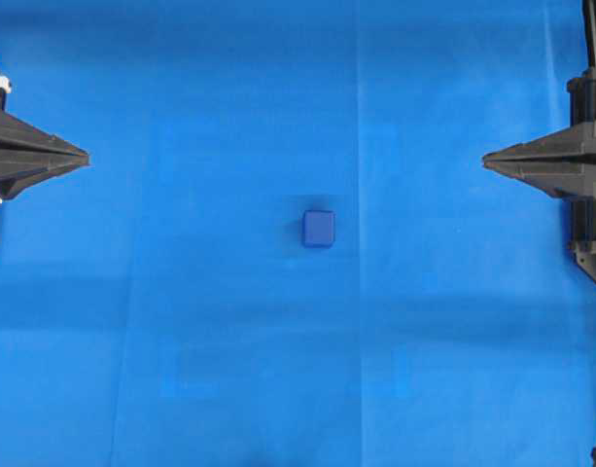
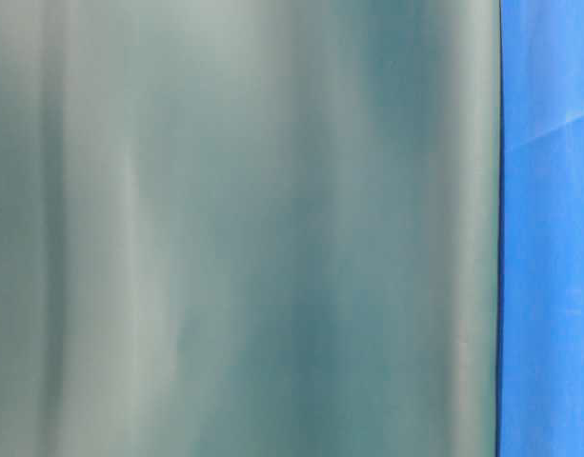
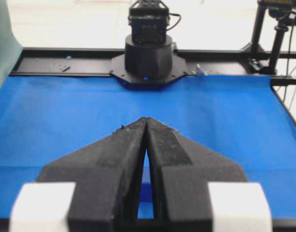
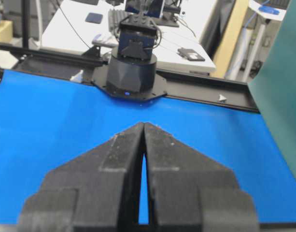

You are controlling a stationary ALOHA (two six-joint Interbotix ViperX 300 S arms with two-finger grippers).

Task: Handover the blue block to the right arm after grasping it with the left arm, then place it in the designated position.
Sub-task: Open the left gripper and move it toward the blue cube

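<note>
Overhead view: 1 blue block (image 1: 318, 229) sits alone near the center of the frame on the bright-blue cloth (image 1: 181, 321) that covers the worktop. 2 tools show, 1 at each side edge. The left tool (image 1: 84, 156) points in from the middle left, white brackets at its base; the right tool (image 1: 486, 159) points in from the middle right. Both have their fingers pressed together to a point, holding nothing and well apart from the block.

Table-level view: a blurred grey-green panel (image 2: 244, 228) fills most of the frame, with a strip of cloth along the right edge. No tool or block is visible.

Left wrist view: the left tool's 2 black fingers meet at the tip in the lower center, with 2 white brackets at the bottom corners. 1 black arm base (image 3: 148, 60) stands at the top center.

Right wrist view: the right tool's 2 fingers touch at the tip, empty. 1 arm base stands at the top center.
</note>
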